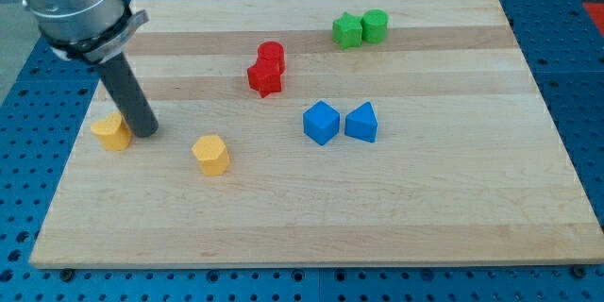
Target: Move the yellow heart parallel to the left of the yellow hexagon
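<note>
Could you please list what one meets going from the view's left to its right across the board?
Yellow block with my tip at its right → second yellow block → two red blocks → blue cube → blue wedge-like block, with two green blocks behind the blue ones.

Pale wooden board (377,208), blue perforated table (590,75) around it, even light

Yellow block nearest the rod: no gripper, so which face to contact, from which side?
Probably its upper edge, coming from the view's top: the small yellow block lies slightly higher than the other yellow block; my tip sits at its right side.
</note>
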Controlling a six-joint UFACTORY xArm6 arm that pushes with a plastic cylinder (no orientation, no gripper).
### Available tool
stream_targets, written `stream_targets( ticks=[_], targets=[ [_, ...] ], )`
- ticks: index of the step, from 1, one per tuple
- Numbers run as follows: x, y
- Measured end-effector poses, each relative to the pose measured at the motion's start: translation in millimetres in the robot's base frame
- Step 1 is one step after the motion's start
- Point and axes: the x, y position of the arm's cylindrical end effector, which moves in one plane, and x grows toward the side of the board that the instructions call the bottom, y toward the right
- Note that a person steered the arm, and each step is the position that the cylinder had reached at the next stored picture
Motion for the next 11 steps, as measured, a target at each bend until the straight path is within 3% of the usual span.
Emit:
stream_targets(
  ticks=[1,3,11],
  targets=[
    [-27.4,0.2],
    [-28.6,-28.6],
    [34.5,-14.6]
  ],
)
